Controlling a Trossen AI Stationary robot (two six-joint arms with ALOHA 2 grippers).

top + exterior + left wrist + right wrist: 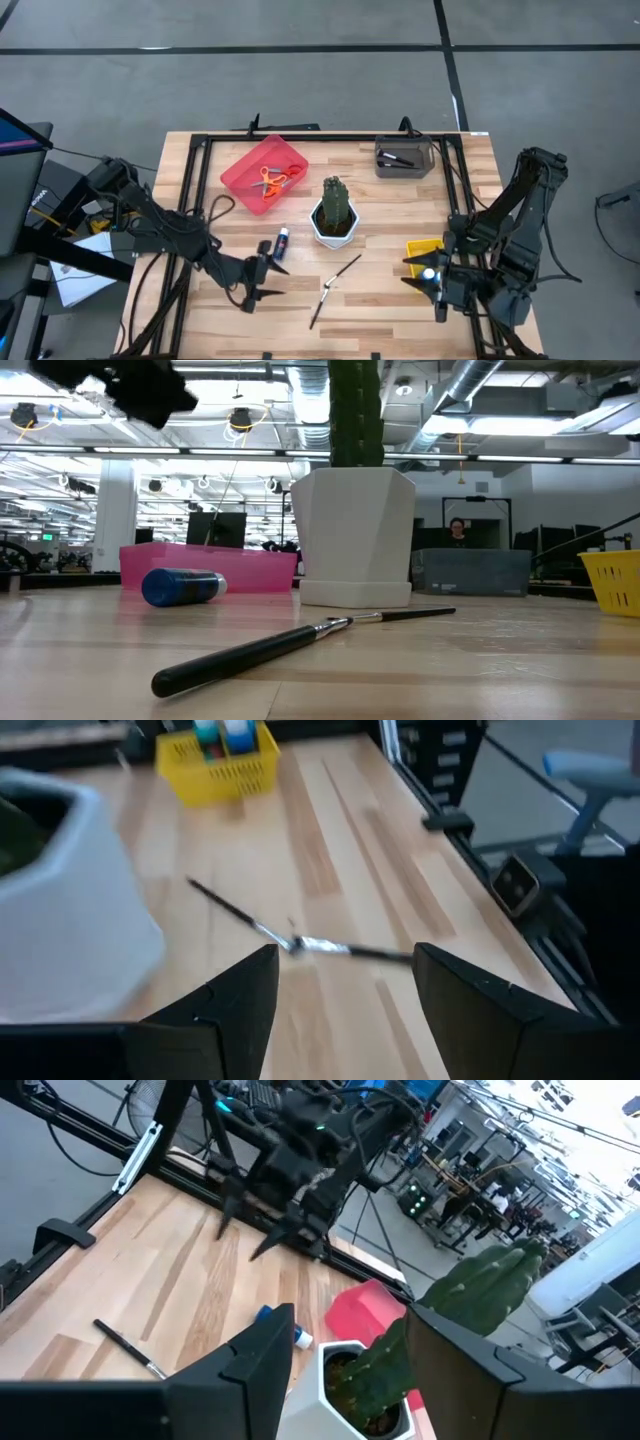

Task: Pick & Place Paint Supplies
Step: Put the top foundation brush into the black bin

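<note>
Two brushes [334, 289] and one loose bottle [283, 242] are seen on the table [390, 310]. The brushes are laid diagonally, their bristle ends turned toward each other. They are found ahead of the spread, empty left gripper [262, 281]. The right gripper [418, 270], likewise spread and empty, is held above the yellow basket [420, 248].

Green cactus [336, 200] in white pot [333, 231], mid-table [400, 300].
</note>
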